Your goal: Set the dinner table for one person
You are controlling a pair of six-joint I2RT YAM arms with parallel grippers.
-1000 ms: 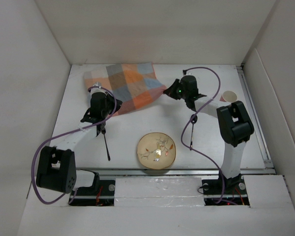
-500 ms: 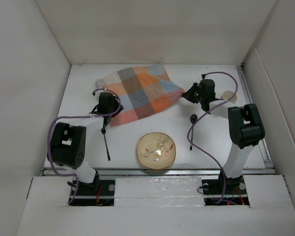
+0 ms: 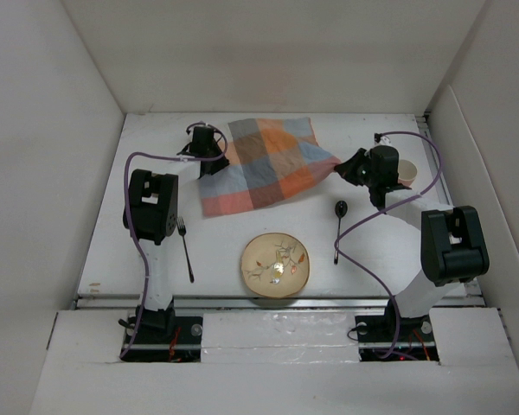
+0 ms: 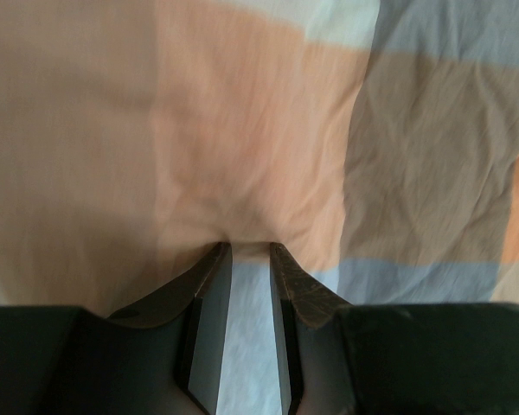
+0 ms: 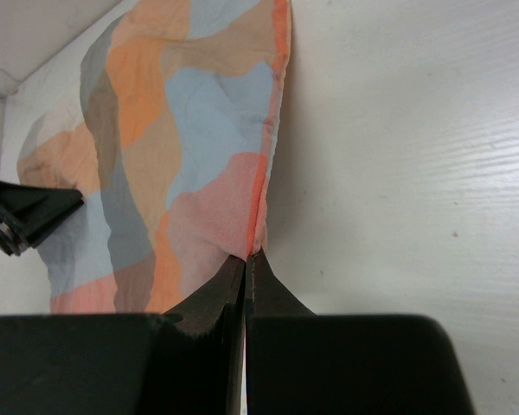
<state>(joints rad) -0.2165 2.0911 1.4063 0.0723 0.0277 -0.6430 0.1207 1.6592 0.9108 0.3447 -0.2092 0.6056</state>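
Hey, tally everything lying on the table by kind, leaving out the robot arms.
checked placemat: 1
plate: 1
fork: 1
spoon: 1
cup: 1
Total: 5

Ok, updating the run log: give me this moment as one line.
left gripper: part open over placemat, left edge | right gripper: shut on right edge | placemat: spread between them | plate, fork, spoon, cup: ungripped
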